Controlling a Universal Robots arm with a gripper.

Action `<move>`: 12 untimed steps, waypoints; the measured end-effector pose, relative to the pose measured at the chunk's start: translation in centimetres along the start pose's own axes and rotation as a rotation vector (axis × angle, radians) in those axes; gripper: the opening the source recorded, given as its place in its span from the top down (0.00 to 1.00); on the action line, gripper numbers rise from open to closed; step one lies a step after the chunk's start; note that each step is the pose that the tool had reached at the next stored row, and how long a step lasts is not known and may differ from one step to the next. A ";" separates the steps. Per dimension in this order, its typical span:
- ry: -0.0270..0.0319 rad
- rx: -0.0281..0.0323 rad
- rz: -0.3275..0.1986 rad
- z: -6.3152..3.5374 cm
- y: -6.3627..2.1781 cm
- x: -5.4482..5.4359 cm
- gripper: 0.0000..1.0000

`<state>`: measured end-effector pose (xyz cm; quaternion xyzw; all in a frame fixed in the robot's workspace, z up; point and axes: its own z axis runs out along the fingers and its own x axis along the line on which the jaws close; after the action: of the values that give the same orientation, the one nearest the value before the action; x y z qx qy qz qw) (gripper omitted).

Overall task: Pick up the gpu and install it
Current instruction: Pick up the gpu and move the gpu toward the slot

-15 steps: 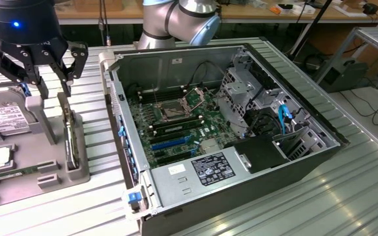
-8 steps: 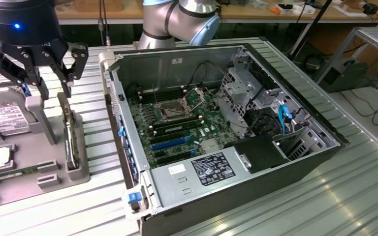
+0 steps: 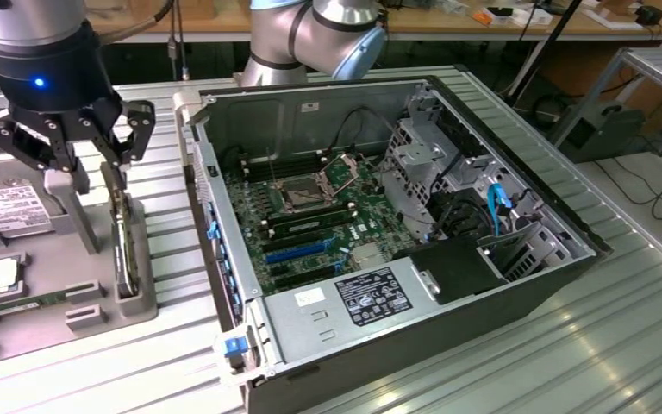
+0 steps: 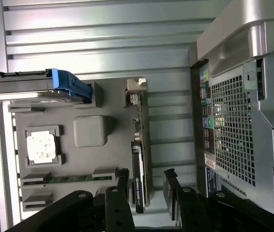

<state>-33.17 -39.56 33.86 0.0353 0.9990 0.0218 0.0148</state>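
Gripper [image 3: 96,168] hangs wide open and empty just above the gpu [image 3: 128,250] — the card stands on edge in the grey tray [image 3: 92,267], ungrasped — lifting and installing are not yet done.

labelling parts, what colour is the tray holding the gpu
Plain grey tray, with the gpu slotted in it; clearest in the wrist view.

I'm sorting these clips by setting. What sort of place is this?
Probably a robotics lab or workshop: an opened desktop computer case lies on a ribbed metal table, a grey fixture tray sits beside it, and a cluttered wooden workbench stands behind.
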 end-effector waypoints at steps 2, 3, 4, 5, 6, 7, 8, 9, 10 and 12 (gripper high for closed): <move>0.0001 0.0001 0.000 0.49 -0.03 0.0 0.58; 0.0000 0.0000 0.000 0.67 -0.03 0.0 0.58; 0.0000 0.0000 0.000 0.91 -0.04 0.1 0.58; -0.0001 0.0000 -0.001 1.36 -0.06 0.1 0.58; -0.0001 0.0000 -0.001 1.80 -0.08 0.1 0.58; -0.0001 0.0001 -0.001 2.35 -0.11 0.1 0.58; -0.0001 0.0000 -0.001 2.56 -0.12 0.2 0.58; -0.0002 0.0000 -0.001 2.81 -0.17 0.2 0.58; -0.0004 0.0000 -0.001 3.02 -0.23 0.2 0.58; -0.0008 -0.0001 -0.001 3.43 -0.41 0.3 0.58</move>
<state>-33.35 -39.81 30.41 0.0348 0.9990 0.0218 0.0151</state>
